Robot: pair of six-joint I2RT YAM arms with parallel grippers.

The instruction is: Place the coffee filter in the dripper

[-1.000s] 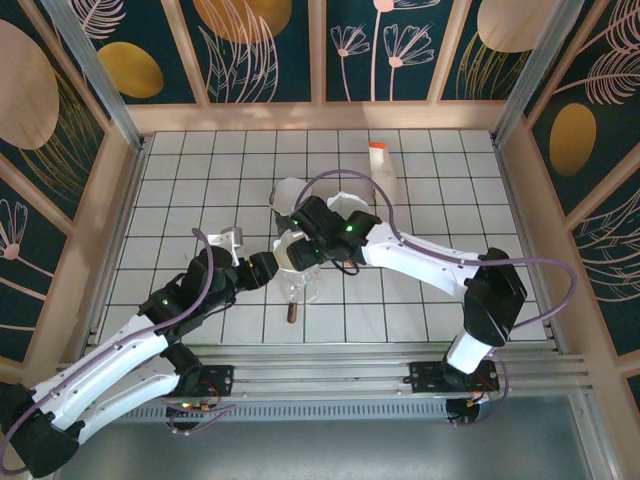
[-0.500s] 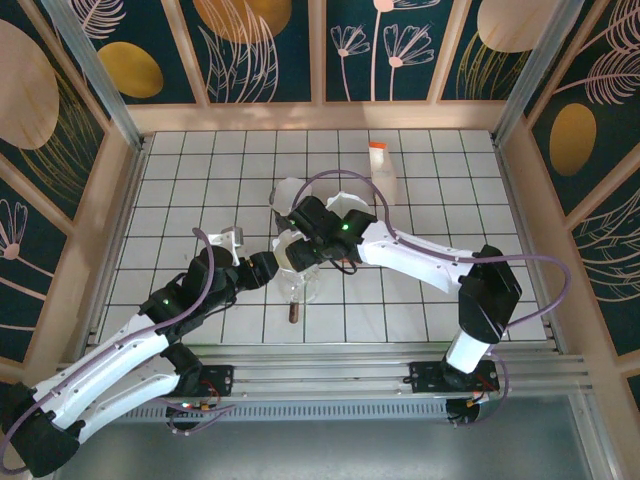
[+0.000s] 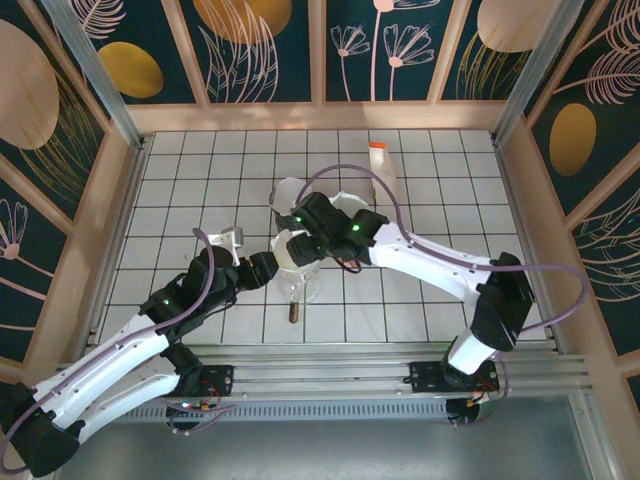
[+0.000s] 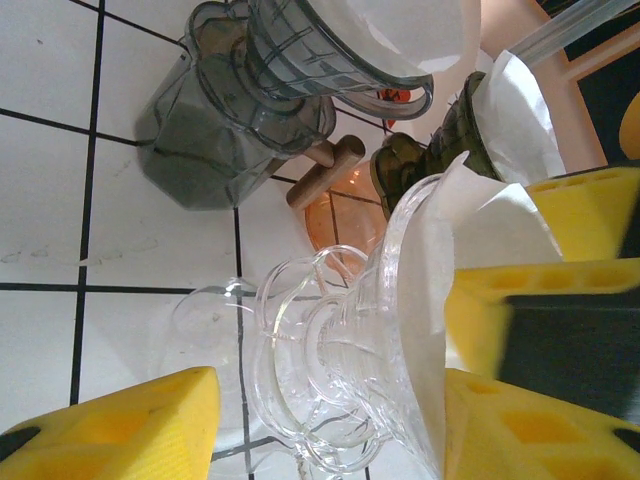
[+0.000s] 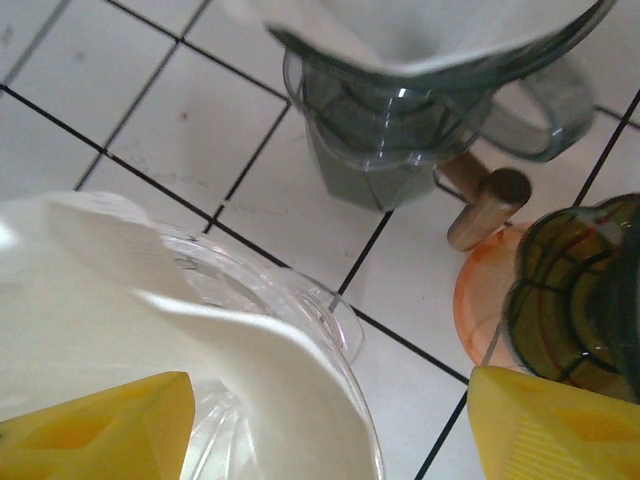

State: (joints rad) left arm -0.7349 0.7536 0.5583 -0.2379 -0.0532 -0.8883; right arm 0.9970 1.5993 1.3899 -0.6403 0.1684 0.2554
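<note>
The clear glass dripper [image 3: 298, 285] stands on the tiles with the white coffee filter [image 3: 293, 250] sitting in its cone. In the left wrist view the dripper [image 4: 340, 360] lies between my left gripper's [image 4: 330, 430] yellow fingers. One finger is against the filter [image 4: 450, 250] at the rim, and a gap shows at the base side. My left gripper [image 3: 268, 268] reaches in from the left. My right gripper [image 3: 303, 238] hovers over the rim, open. In its wrist view my right gripper [image 5: 330, 430] spans the filter [image 5: 150, 300] and the glass rim [image 5: 340, 330].
A grey dripper [image 5: 390, 130] with a filter in it stands just behind. Beside it are a dark green dripper [image 5: 580, 290] and an orange piece [image 5: 480, 290]. An orange-capped bottle [image 3: 380, 170] stands further back. Wooden walls ring the tiled floor.
The right arm's elbow has swung out to the right while its gripper stays over the dripper. The left arm has hardly moved.
</note>
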